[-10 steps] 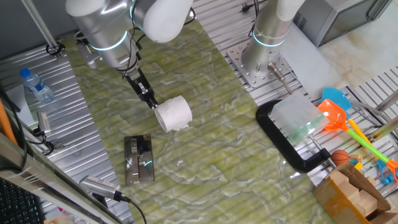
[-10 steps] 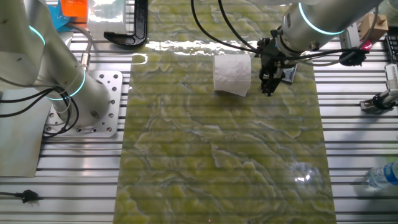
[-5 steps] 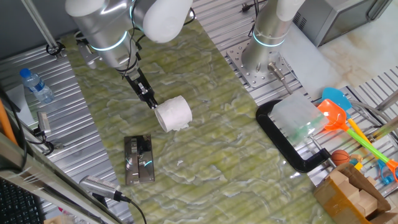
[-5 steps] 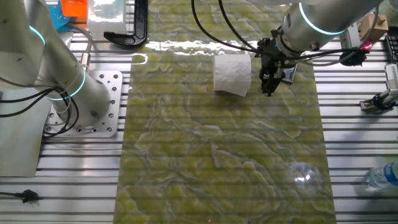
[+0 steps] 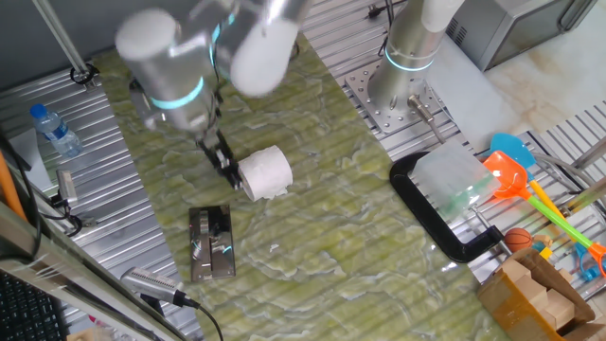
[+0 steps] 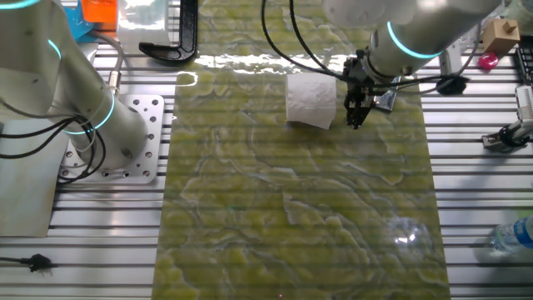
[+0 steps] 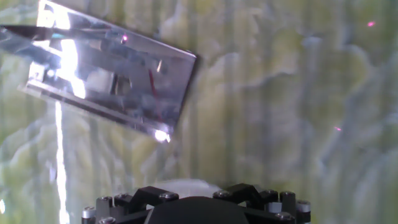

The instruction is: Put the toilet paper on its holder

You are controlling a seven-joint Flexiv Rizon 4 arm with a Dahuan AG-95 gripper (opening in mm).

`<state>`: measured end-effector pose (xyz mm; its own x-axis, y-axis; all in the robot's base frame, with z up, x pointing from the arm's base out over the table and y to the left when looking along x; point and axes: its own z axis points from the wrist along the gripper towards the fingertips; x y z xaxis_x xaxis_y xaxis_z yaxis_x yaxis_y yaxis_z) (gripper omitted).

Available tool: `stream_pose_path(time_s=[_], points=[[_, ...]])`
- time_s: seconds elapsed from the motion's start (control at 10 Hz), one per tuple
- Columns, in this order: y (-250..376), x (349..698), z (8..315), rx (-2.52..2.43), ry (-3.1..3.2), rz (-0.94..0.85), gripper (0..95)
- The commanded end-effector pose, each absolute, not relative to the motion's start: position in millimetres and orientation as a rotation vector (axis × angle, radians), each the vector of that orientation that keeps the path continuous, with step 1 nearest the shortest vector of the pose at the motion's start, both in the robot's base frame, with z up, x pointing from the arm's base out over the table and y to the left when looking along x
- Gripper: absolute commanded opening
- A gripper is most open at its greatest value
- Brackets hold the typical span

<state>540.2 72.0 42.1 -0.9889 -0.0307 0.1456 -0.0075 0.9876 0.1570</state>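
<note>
- I see my arm bent low, the claw pointing down beside the toilet paper.
- The roll lies on the desk, near the holder.
- The claw's fingers are apart.

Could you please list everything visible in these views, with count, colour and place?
toilet paper: one, white, lying on the green mat near its middle, right beside the gripper.
holder: one, shiny metal plate, on the mat nearer the camera than the roll in one fixed view.
mat: one, green marbled, covering the table's middle.
clamp: one, black, C-shaped, at the mat's right edge.
water bottle: one, clear with blue cap, on the slatted table at left.
toy shovels: a few, orange, blue and green, at far right.
cardboard box: one, brown, bottom right.
second robot base: one, grey, top centre, idle.
gripper: one, black, next to the roll; its jaws are open.
</note>
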Motion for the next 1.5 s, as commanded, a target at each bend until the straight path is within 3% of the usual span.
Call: stream_pose_path(time_s=[0.1,0.9,1.5], points=[[82,544,19,0.015,-3.002,-0.241,95.0],[79,535,50,0.031,-3.036,-0.219,95.0],[72,523,55,0.053,-3.047,-0.219,95.0]])
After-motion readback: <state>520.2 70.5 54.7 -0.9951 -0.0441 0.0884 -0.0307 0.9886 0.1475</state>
